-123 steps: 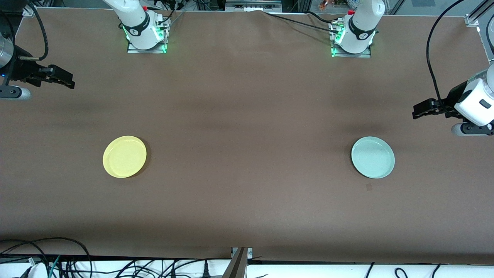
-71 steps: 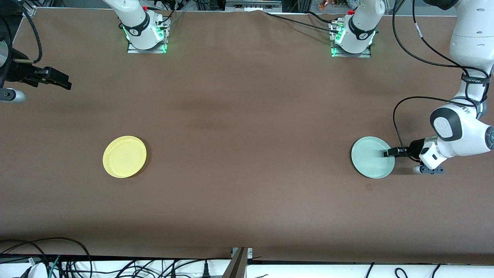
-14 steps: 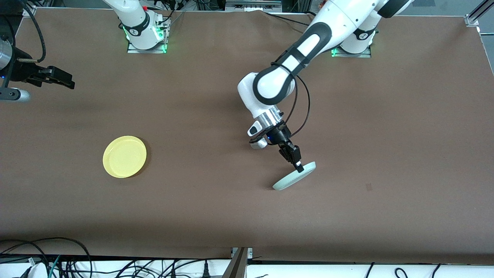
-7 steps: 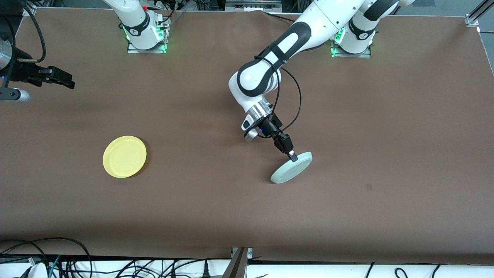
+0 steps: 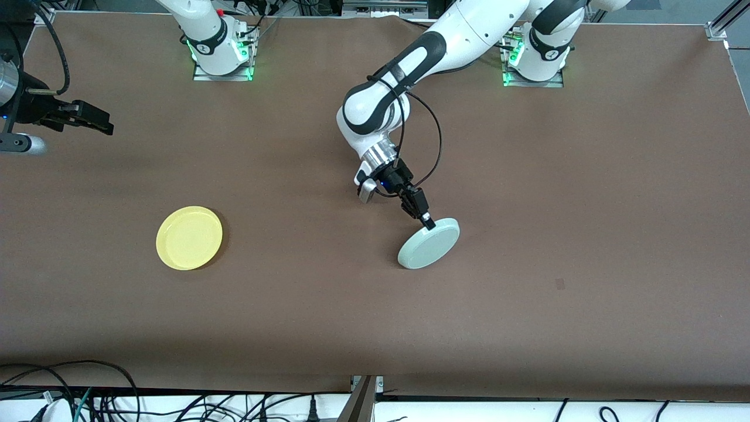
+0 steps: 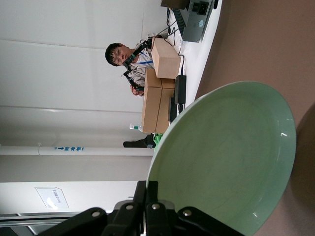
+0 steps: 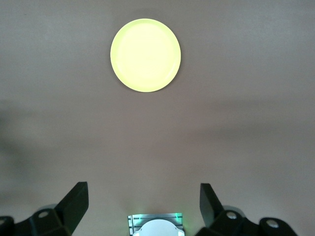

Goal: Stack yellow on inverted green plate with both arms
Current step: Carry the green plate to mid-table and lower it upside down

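The left gripper is pinched tight on the rim of the green plate, holding it up off the table over the middle of the brown cloth. The plate hangs tilted, neither flat nor fully on edge, with its underside turned toward the front camera. From the left wrist view the same plate fills most of the frame, its hollow inner face looking back at the camera and the dark fingers closed on its rim at the lower edge. The left arm reaches down to it from its base at the top of the table, elbow bent, black cable looping beside the wrist.

Taking the green plate as the mark, the yellow plate lies well apart from it toward the right arm's end of the table, flat on the cloth, right way up and alone. In the right wrist view that yellow plate sits on bare cloth.

The right gripper waits at the right arm's end of the table, high up, its fingers spread wide with nothing between them.
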`<state>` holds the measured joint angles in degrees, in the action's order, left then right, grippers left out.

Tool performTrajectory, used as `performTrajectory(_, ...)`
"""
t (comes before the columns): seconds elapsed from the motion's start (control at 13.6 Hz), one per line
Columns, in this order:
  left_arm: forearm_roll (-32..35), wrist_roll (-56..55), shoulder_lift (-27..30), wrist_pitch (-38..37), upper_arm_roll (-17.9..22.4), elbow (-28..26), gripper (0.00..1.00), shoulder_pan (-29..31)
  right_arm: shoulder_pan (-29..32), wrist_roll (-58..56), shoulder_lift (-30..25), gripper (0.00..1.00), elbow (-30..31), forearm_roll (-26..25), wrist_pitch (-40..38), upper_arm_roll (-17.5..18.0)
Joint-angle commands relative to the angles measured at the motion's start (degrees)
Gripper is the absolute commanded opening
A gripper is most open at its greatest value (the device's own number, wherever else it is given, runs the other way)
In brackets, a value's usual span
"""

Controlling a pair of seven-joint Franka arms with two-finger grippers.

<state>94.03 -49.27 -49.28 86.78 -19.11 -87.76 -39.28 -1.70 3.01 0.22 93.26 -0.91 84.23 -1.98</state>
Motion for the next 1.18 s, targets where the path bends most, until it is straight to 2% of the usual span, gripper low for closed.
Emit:
performTrajectory(0.0, -1.4, -2.1, -2.8, 0.1, -2.8, 3.6, 0.40, 0.0, -0.1, 0.2, 0.0, 1.00, -1.0, 0.7, -1.1, 0.0)
performTrajectory(0.29, -8.6, -2.1, -3.9, 0.6, -6.2, 8.1, 0.42, 0.3, -0.1, 0.2, 0.0, 1.00, -1.0, 0.7, -1.0, 0.0)
performTrajectory(0.59, -16.8, -4.5, -3.9, 3.8, -7.5, 10.7, 0.43, 0.6, -0.1, 0.2, 0.0, 1.00, -1.0, 0.7, -1.1, 0.0)
performTrajectory(0.66, -19.4, -5.8, -3.9, 5.2, -7.5, 11.1, 0.48, 0.6, -0.1, 0.2, 0.0, 1.00, -1.0, 0.7, -1.1, 0.0)
performTrajectory(0.74, -22.3, -8.4, -3.8, 7.7, -7.6, 11.1, 0.58, 0.8, -0.1, 0.2, 0.0, 1.00, -1.0, 0.7, -1.1, 0.0)
performTrajectory(0.81, -24.5, -11.9, -3.8, 10.4, -7.6, 11.1, 0.62, 1.2, -0.1, 0.2, 0.0, 1.00, -1.0, 0.7, -1.1, 0.0)
performTrajectory(0.96, -28.3, -16.5, -3.5, 13.7, -7.6, 11.2, 0.62, 2.2, -0.1, 0.2, 0.0, 1.00, -1.0, 0.7, -1.0, 0.0)
performTrajectory(1.1, -34.5, -18.3, -3.4, 15.2, -7.6, 13.6, 0.62, 2.7, -0.1, 0.2, 0.0, 1.00, -1.0, 0.7, -1.1, 0.0)
